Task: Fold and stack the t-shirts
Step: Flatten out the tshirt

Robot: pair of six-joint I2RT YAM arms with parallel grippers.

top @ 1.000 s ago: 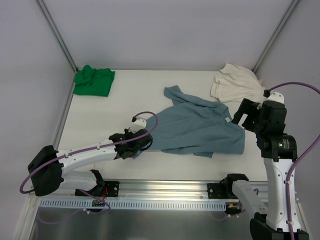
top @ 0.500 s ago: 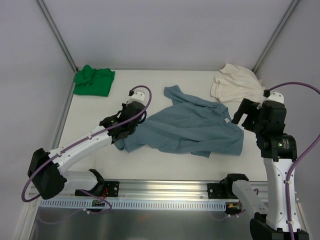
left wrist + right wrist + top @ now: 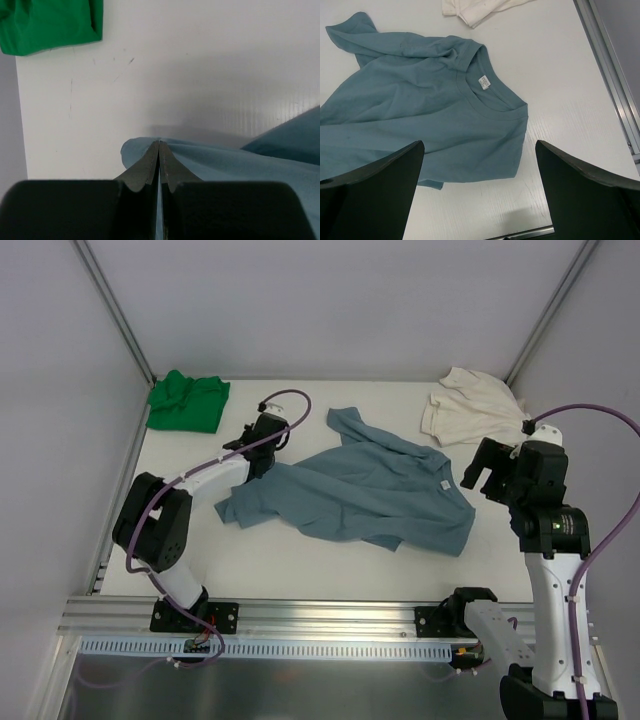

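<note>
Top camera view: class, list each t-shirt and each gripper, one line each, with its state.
blue-grey t-shirt: unfolded, spread, wrinkled, one edge pinched.
green t-shirt: bunched, far left corner.
cream t-shirt: crumpled, far right corner.
left gripper: shut on blue-grey t-shirt.
right gripper: open, holding nothing.

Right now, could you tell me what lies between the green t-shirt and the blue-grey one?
Just bare white table, faintly scuffed; the left wrist view shows it.

Your left arm [image 3: 205, 476] reaches far forward, and your left gripper [image 3: 159, 148] is clamped on the blue-grey t-shirt [image 3: 370, 495]. Your right arm [image 3: 552, 540] stands upright, with your right gripper [image 3: 478, 145] angled downward, fingers spread wide.
</note>
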